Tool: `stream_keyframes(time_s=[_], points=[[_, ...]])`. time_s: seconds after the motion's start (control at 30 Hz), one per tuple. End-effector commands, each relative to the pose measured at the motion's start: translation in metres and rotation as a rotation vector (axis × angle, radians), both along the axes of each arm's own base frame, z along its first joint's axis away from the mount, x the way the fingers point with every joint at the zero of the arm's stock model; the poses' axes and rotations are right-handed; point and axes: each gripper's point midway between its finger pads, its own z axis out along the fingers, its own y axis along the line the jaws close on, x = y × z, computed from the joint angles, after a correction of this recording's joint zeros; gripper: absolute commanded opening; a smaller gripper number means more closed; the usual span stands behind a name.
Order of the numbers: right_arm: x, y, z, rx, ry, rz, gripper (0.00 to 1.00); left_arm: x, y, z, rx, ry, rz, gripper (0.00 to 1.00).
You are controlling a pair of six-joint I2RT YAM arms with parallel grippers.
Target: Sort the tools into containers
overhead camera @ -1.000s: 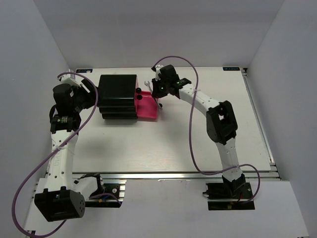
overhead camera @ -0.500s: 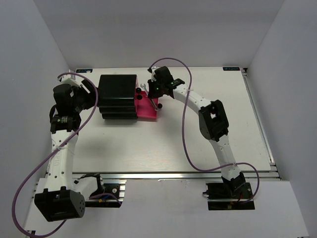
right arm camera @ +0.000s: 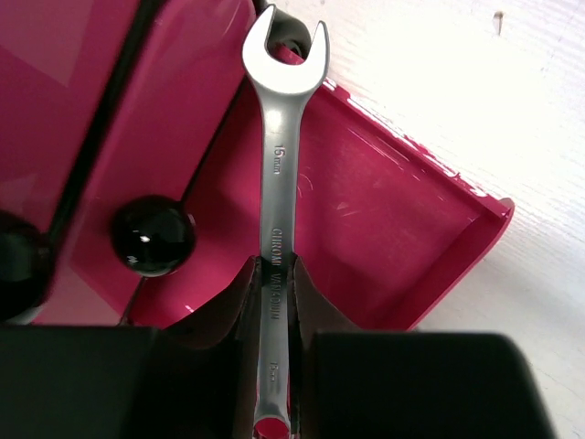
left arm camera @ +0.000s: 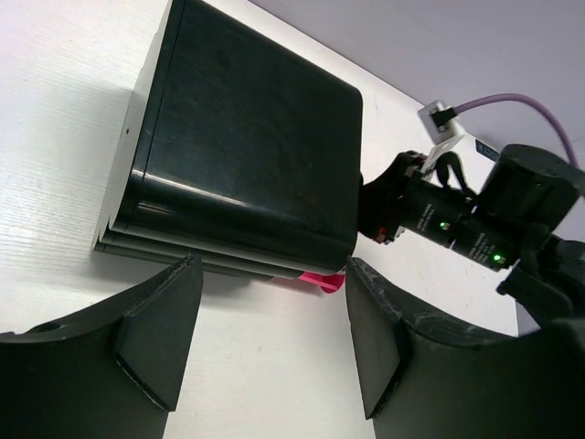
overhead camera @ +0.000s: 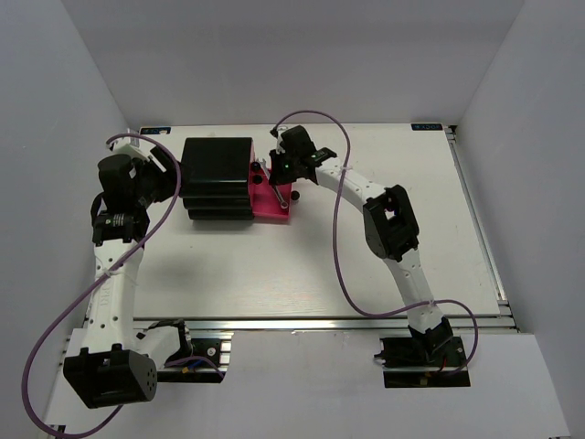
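Note:
My right gripper (right arm camera: 272, 279) is shut on the silver wrench (right arm camera: 274, 174) and holds it over the pulled-out magenta drawer (right arm camera: 384, 229). In the top view the right gripper (overhead camera: 279, 183) hangs above that open drawer (overhead camera: 274, 208), which sticks out to the right of the black cabinet (overhead camera: 218, 178). A round black knob (right arm camera: 152, 235) shows on a shut drawer front to the left. My left gripper (left arm camera: 265, 334) is open and empty, just left of the cabinet (left arm camera: 247, 155). No screwdrivers are in view.
The cabinet stands at the back left of the white table (overhead camera: 366, 265). The right arm's purple cable (overhead camera: 343, 210) loops over the table's middle. Grey walls close in the back and both sides.
My right gripper has moved left with the wrench, from beside the drawer's far right edge to over the open drawer. The left arm has not moved.

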Motion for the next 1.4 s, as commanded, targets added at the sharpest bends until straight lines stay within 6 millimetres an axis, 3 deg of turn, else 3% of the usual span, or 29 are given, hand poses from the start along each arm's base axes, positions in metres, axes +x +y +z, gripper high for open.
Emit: stream_keyframes(time_s=[0.0, 0.17, 0.37, 0.57, 0.9, 0.93, 1.03, 1.13, 1.3, 1.37], points=[[0.004, 0.009, 0.000, 0.021, -0.022, 0.001, 0.00, -0.001, 0.002, 0.024, 0.018, -0.053, 0.006, 0.73], [-0.009, -0.004, -0.020, -0.025, -0.002, 0.010, 0.00, -0.002, 0.001, 0.022, 0.018, -0.048, 0.006, 0.73], [-0.022, -0.013, -0.022, -0.040, 0.006, 0.027, 0.00, 0.002, 0.000, 0.019, 0.012, -0.045, 0.000, 0.73], [-0.019, -0.004, -0.007, -0.037, -0.061, 0.083, 0.00, 0.007, 0.001, 0.014, 0.018, -0.033, -0.006, 0.73], [-0.035, 0.004, -0.010, -0.064, -0.071, 0.163, 0.00, 0.006, 0.000, 0.008, 0.016, -0.028, -0.007, 0.73], [-0.034, 0.005, -0.008, -0.063, -0.077, 0.166, 0.18, 0.006, 0.000, 0.008, 0.014, -0.028, -0.007, 0.73], [-0.031, 0.005, 0.007, -0.049, -0.104, 0.177, 0.37, 0.008, 0.001, 0.005, 0.018, -0.023, -0.007, 0.74], [-0.024, -0.001, 0.039, -0.001, -0.158, 0.165, 0.44, 0.015, 0.003, 0.001, 0.026, -0.017, -0.005, 0.74], [-0.020, -0.023, 0.084, 0.061, -0.209, 0.178, 0.41, 0.029, 0.007, -0.009, 0.054, -0.003, -0.003, 0.74], [-0.012, -0.044, 0.106, 0.098, -0.237, 0.168, 0.25, 0.037, 0.010, -0.019, 0.074, 0.018, -0.007, 0.74]])
